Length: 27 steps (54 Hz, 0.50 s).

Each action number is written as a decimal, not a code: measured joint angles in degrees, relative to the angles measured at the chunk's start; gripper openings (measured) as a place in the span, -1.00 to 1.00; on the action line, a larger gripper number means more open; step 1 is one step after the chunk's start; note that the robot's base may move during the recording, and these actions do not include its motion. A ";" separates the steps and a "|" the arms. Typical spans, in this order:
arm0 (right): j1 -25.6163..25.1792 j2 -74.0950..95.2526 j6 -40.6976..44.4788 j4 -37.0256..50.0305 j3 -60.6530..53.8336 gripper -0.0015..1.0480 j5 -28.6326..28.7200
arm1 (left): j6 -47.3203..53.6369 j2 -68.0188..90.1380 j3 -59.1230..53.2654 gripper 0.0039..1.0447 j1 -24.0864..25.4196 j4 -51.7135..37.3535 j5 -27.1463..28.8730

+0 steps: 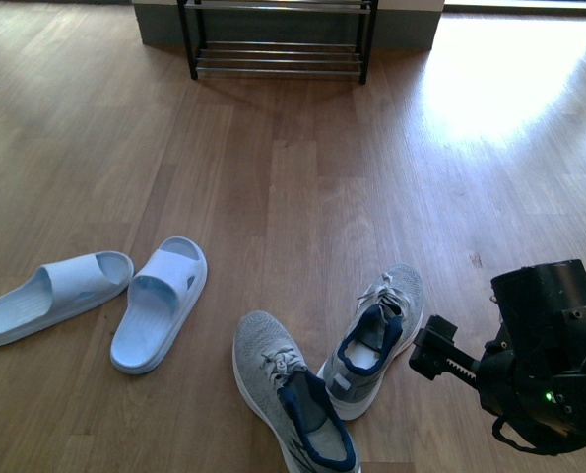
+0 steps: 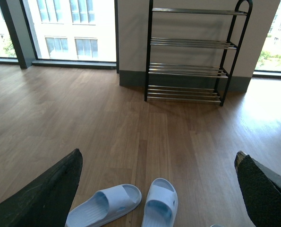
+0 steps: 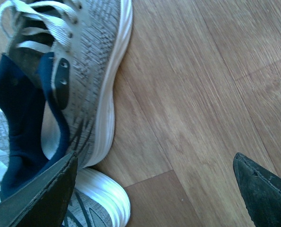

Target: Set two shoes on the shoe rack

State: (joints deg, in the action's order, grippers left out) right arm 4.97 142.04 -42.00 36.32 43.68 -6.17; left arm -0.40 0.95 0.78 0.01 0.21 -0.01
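Note:
Two grey knit sneakers lie on the wood floor, one (image 1: 291,399) nearest me and one (image 1: 376,335) angled beside it. Left of them lie two pale blue slides (image 1: 56,294) (image 1: 162,301). The shoe rack (image 1: 278,59) stands empty at the far wall. My right gripper (image 1: 435,353) hovers open just right of the sneakers; its wrist view shows a sneaker's white-soled side (image 3: 83,71) beside one finger (image 3: 41,198), with bare floor between the jaws. My left gripper (image 2: 157,177) is open high above the slides (image 2: 105,205) (image 2: 160,208), facing the rack (image 2: 187,71).
Open wood floor stretches between the shoes and the rack. A grey-skirted wall (image 2: 131,78) runs behind the rack, with tall windows (image 2: 69,28) to its left. Bright sunlight glares on the floor (image 1: 499,79) at the right.

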 joint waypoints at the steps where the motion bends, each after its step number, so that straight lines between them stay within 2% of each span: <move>1: 0.39 -0.07 0.04 0.15 0.15 0.82 -0.04 | 0.00 0.00 0.00 0.83 0.00 0.00 0.00; 10: 3.02 0.90 1.42 0.72 2.40 0.82 -0.79 | 0.00 0.00 0.00 0.83 0.00 0.00 0.00; 27: 4.20 7.15 -0.44 -0.70 8.70 0.82 -0.09 | 0.00 0.00 0.00 0.83 0.00 0.00 0.00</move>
State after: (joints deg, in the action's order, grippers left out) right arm 9.17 149.18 -42.44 35.62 52.38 -6.26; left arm -0.40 0.95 0.78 0.01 0.21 -0.01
